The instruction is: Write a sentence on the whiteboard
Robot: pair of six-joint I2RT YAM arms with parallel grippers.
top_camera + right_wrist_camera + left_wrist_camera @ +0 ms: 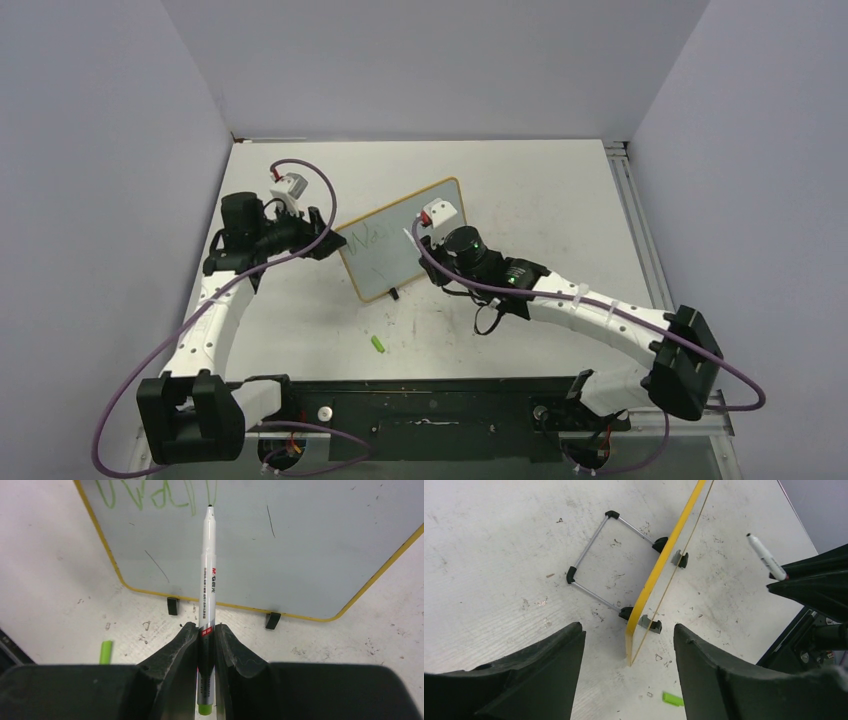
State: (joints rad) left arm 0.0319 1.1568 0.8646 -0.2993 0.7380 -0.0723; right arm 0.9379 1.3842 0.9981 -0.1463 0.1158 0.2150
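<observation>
The whiteboard (400,250) stands tilted on its black feet (172,606) mid-table, yellow frame (659,570) edge-on in the left wrist view. Green marker words, the sentence (150,495), run along its upper left (372,238). My right gripper (206,627) is shut on a white marker (207,570) whose tip points at the board just right of the writing. In the left wrist view the marker (766,557) seems slightly off the surface. My left gripper (628,627) is open at the board's left end (325,235), its fingers either side of the corner without touching it.
A green marker cap (379,344) lies on the table in front of the board, also seen near my left fingers (672,698). A wire stand (589,545) props the board from behind. Grey walls enclose the table; a black rail (430,400) runs along its near edge.
</observation>
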